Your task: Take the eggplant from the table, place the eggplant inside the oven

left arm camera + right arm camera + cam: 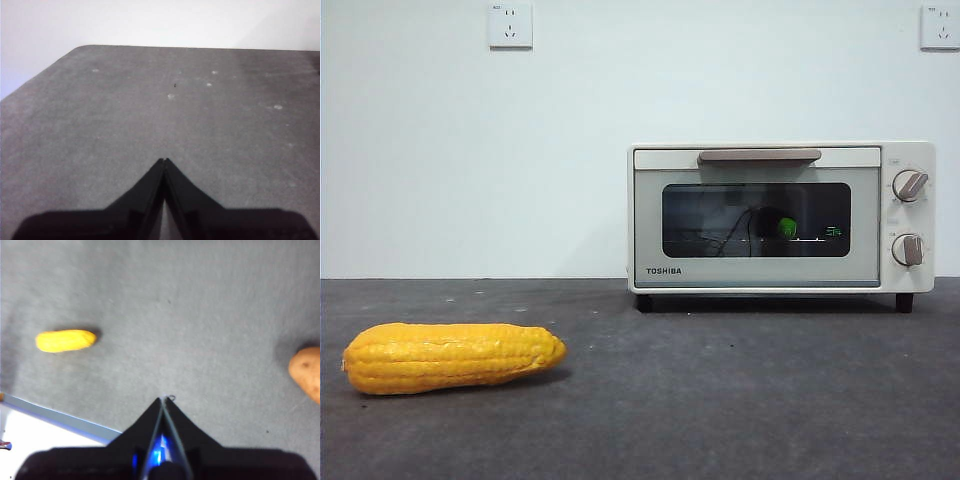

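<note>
The cream-white oven (760, 260) stands at the back right of the table (720, 400) with its door closed. Behind the dark glass I see a dark long shape with a bright green cap, the eggplant (786, 227), lying inside. My left gripper (164, 161) is shut with nothing in it, over bare table (150, 110). My right gripper (163, 400) is also shut and holds nothing; it hangs above the table (200, 315) near its edge. Neither gripper shows in the front view.
A yellow-orange corn cob (452, 356) lies at the front left of the table, also seen from the right wrist as the corn cob (65, 340). A brown potato (307, 372) lies at the edge of the right wrist view.
</note>
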You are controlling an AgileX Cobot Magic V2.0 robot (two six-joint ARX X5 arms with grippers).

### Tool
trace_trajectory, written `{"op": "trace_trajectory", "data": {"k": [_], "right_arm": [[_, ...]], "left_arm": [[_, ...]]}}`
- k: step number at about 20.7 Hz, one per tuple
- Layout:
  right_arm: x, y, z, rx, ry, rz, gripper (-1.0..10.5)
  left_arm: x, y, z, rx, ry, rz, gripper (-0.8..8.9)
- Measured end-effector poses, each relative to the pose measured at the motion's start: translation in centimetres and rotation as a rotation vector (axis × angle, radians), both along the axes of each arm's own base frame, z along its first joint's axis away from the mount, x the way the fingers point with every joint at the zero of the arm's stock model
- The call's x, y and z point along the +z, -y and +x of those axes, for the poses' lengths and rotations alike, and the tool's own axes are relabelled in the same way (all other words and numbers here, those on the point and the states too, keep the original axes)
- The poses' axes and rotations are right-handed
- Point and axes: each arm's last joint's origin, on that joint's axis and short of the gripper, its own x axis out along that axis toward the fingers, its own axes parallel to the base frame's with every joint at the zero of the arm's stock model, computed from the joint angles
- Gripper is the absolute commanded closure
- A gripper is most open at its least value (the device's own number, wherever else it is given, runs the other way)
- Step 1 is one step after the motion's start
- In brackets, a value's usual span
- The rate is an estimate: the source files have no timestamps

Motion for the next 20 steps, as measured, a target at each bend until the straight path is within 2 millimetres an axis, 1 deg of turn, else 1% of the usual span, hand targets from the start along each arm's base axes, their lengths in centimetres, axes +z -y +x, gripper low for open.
{"op": "trace_trajectory", "data": {"k": [4,6,9,13,17,20], "right_arm": [[-1.8,-0.4,2.7,0.000,-0.098,-0.016,9.5],[-2.6,-0.6,3.8,0.000,-0.141,-0.022,9.5],[-3.4,-0.7,4.7,0.000,-0.176,-0.028,9.5],[-3.5,-0.8,4.9,0.000,-0.177,-0.028,9.5],[-3.0,-1.0,6.2,0.000,-0.034,-0.006,9.5],[-2.3,-1.2,7.4,0.000,0.115,0.018,9.5]], "left_arm": [[-1.5,0.0,0.3,0.006,-0.039,-0.026,8.18],[-1.5,0.0,0.3,0.007,-0.034,-0.036,8.17],[-1.5,0.1,0.3,-0.013,-0.030,-0.065,8.18],[-1.5,0.1,0.3,-0.017,-0.032,-0.076,8.18],[-1.5,0.1,0.3,-0.017,-0.032,-0.076,8.18],[-1.5,0.1,0.3,-0.017,-0.032,-0.076,8.17]]}}
